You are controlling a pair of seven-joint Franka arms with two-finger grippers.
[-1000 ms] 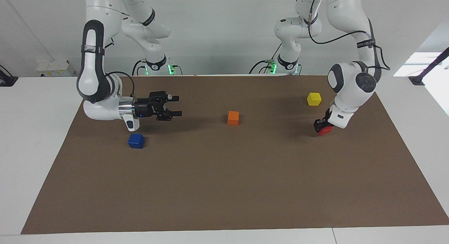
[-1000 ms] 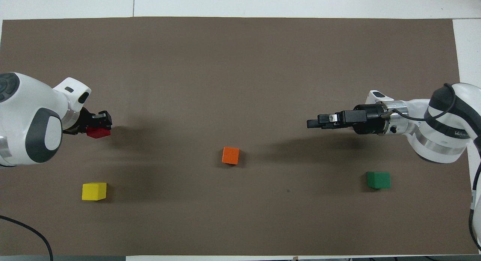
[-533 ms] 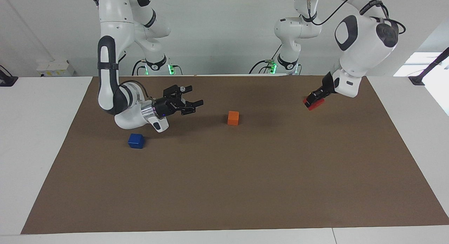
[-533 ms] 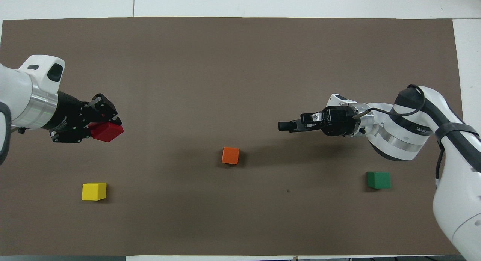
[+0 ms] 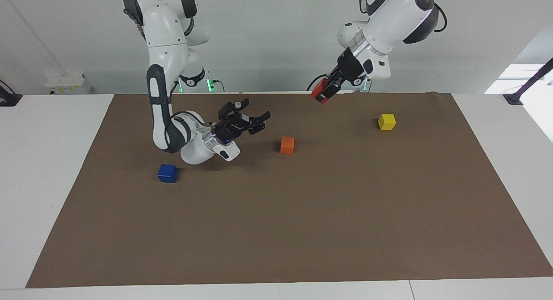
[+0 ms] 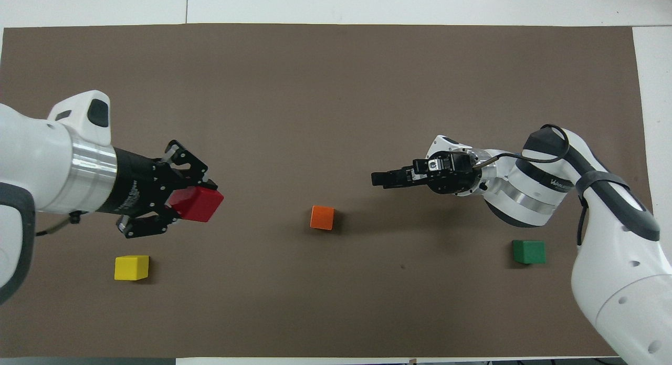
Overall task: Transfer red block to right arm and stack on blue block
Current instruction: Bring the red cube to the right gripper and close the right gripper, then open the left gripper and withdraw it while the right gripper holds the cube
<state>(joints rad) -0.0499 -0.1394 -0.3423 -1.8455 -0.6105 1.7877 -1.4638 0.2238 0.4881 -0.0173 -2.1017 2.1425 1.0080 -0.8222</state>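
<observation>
The red block (image 5: 320, 94) is held in my left gripper (image 5: 324, 92), which is shut on it and raised high above the brown mat; in the overhead view the red block (image 6: 198, 204) and left gripper (image 6: 190, 203) sit between the yellow and orange cubes. The blue block (image 5: 167, 173) lies on the mat at the right arm's end; in the overhead view it is hidden under the right arm. My right gripper (image 5: 258, 109) is open and empty, lifted over the mat between the blue block and the orange cube, pointing toward the left gripper; it also shows in the overhead view (image 6: 376, 178).
An orange cube (image 5: 287, 145) (image 6: 322, 217) lies mid-mat. A yellow cube (image 5: 386, 121) (image 6: 131, 267) lies toward the left arm's end. A dark green cube (image 6: 528, 251) lies near the right arm, hidden by that arm in the facing view. The brown mat (image 5: 302, 231) covers the table.
My left gripper lifted the red block off the mat and carried it up and toward the middle. My right gripper moved toward the middle and tilted upward, staying open.
</observation>
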